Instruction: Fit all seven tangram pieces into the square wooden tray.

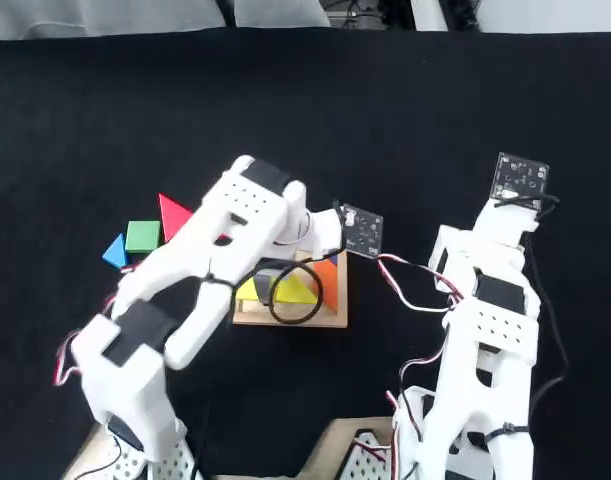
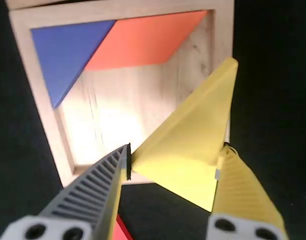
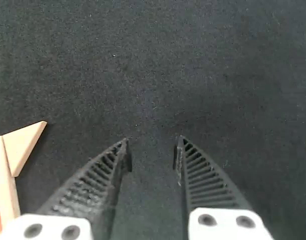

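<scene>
Just above the wooden tray, left jaws clamped on a tilted yellow triangle; right jaws apart.

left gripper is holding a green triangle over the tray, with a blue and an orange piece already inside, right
Not quite. The triangle in the left gripper is yellow, not green, as the left wrist view shows. The rest holds: it is held over the tray, with the blue piece and the orange piece already inside.
</scene>
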Motion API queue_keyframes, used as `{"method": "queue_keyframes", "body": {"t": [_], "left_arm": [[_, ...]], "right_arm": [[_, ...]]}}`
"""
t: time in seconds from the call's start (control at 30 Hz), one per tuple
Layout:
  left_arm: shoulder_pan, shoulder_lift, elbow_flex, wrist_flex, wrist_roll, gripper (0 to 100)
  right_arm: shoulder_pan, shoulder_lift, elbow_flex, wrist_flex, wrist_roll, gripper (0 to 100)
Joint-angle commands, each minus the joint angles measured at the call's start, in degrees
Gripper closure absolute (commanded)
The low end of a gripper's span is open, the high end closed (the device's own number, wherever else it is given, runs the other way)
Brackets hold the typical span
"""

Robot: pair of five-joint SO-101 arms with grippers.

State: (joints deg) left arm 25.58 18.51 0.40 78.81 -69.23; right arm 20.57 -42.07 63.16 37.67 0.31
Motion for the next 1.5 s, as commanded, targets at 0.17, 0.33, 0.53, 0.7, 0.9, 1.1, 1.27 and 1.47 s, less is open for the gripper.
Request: {"method": "queue_keyframes", "body": {"t": [0.17, 0.33, 0.53, 0.7, 0.9, 1.1, 1.27, 1.47], "left_arm": [[2.9, 7.2, -9.3, 1.1, -0.3, 82], [4.0, 8.2, -9.5, 0.7, 2.2, 82], [4.0, 8.4, -9.7, 0.7, 2.3, 82], [3.6, 8.4, -9.7, 0.7, 3.3, 80], [3.5, 8.4, -9.3, -2.8, 6.2, 70], [3.5, 8.4, -9.2, -2.7, 6.2, 70], [3.5, 8.4, -9.2, -2.5, 6.2, 70], [-1.4, 6.4, -12.4, -0.1, 6.7, 70]], "right_arm": [[0.7, -1.7, -2.2, -1.5, -0.4, 84.4], [0.7, -1.7, -2.3, -1.5, -0.2, 84.4], [0.7, -1.7, -2.3, -1.5, -0.1, 84.4], [0.7, -1.7, -2.3, -1.5, -0.1, 84.4], [0.7, -1.7, -2.2, -1.5, -0.1, 84.4], [0.7, -1.7, -2.2, -1.5, -0.1, 84.4], [0.7, -1.7, -2.2, -1.5, -0.1, 84.4], [0.7, -1.7, -2.2, -1.5, -0.1, 84.4]]}}
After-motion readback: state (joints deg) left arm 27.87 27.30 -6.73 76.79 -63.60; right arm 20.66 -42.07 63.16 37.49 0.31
